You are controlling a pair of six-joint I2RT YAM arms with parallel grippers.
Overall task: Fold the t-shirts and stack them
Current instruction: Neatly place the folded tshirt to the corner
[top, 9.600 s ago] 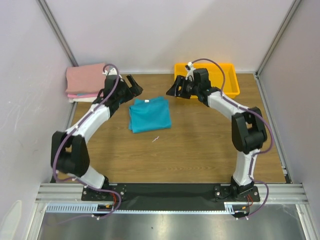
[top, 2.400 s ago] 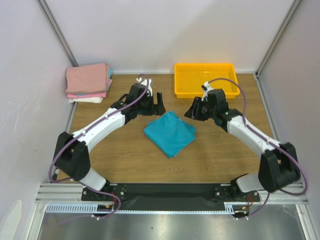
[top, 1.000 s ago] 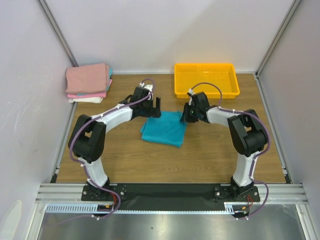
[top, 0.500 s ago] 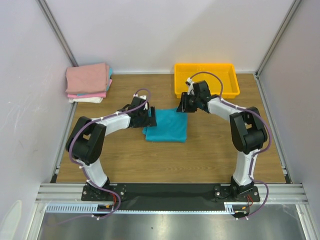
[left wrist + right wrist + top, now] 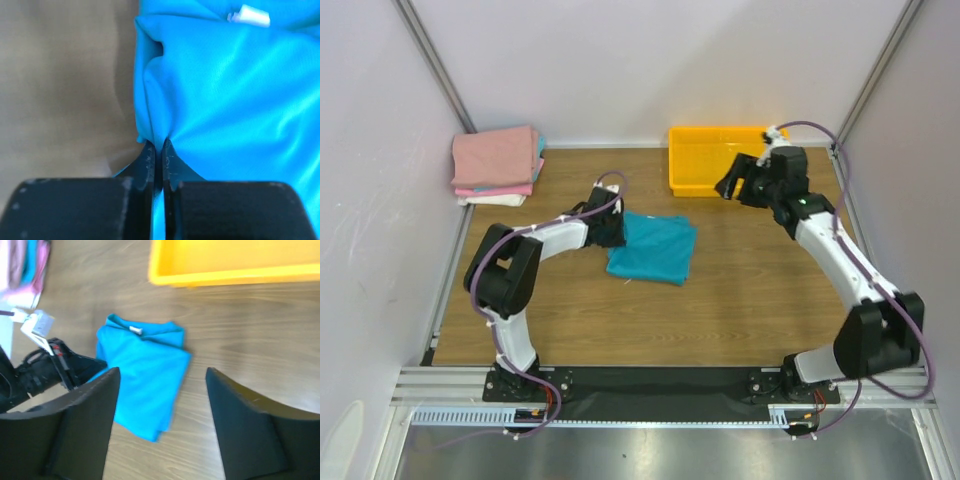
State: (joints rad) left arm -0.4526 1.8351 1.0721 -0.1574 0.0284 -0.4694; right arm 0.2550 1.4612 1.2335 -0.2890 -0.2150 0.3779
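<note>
Left wrist view: my left end effector (image 5: 157, 145) is pressed almost together, pinching the edge of the teal t-shirt (image 5: 235, 100). The cloth gathers into a crease right at the tips.
Teal t-shirt: folded to a rough rectangle and lying on the bench (image 5: 740, 300). It spreads forward and to the right of those tips, with the white neck label (image 5: 248, 15) at its far side.
Right end effector: (image 5: 162, 405) spread and holding nothing, raised above the bench. The tee lies below and ahead of it, and the yellow tray (image 5: 240, 260) lies further ahead.
Stack of folded t-shirts: (image 5: 497, 163) pink on top with white beneath, well apart from the left end effector, on the side away from the tee.
Step in hand: I judge the folding finished and the transfer to the stack just starting.
Next move: I need to lift or slide the tee toward the stack on this one pinch. The layers could fall open, so I want a slow carry and a square landing on the pink top.
</note>
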